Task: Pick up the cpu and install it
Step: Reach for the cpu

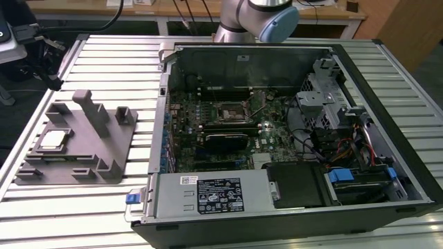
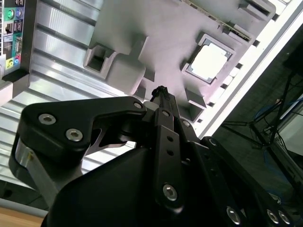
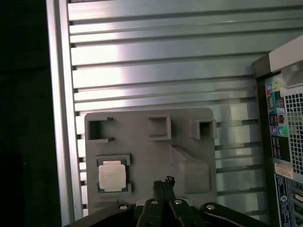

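– Over on the grey plastic fixture [image 3: 142, 151], our small square silver-topped cpu [image 3: 112, 176] lies flat in its pocket?
– Yep. Black end effector [image 3: 164, 181] hovers near it, tips pressed together, empty. We reckon: open up, centre squarely, grip the edges.

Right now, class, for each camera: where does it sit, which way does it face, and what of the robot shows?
Exterior view: off the arm, looking down on the open black computer case and grey plastic fixture; the arm's grey-and-blue joint shows.
First wrist view: on the arm, facing down at the fixture and silver-topped square cpu; the black gripper shows.
Second wrist view: on the arm, slanting past the gripper at the fixture.
Shared: all show the cpu in the fixture.
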Tool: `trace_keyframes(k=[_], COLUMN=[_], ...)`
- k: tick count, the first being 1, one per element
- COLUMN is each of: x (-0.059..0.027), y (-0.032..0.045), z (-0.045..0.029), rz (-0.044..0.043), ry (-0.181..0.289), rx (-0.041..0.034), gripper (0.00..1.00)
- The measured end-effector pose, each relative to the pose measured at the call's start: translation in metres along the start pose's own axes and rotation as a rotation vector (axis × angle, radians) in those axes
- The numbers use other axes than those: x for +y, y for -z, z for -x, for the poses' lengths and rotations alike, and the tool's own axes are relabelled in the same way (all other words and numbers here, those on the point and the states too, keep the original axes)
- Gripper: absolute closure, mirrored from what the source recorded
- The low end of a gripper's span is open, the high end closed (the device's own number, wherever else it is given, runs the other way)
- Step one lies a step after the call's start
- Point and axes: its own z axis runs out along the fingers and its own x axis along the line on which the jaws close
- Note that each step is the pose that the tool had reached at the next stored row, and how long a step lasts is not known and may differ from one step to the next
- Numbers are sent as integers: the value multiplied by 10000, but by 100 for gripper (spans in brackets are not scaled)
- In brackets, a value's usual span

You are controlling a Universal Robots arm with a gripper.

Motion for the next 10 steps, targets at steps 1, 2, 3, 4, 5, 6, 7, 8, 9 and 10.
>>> trace_keyframes(k=[1, 2, 3, 4, 5, 6, 7, 8, 9, 10], x=[9, 17, 26, 33, 40, 44, 45, 45, 44, 44], y=[-11, -23, -35, -47, -58, -67, -75, -80, -85, -91], z=[-10, -20, -31, -41, -51, -60, -67, -71, -73, -77], rz=[0, -1, -1, -1, -1, -1, -2, -3, -2, -1], ry=[-6, -11, -15, -20, -24, -28, -31, -31, -30, -31], rx=[0, 0, 0, -1, 0, -1, 0, 1, 0, -1], gripper=[89, 89, 89, 89, 89, 89, 89, 89, 89, 89])
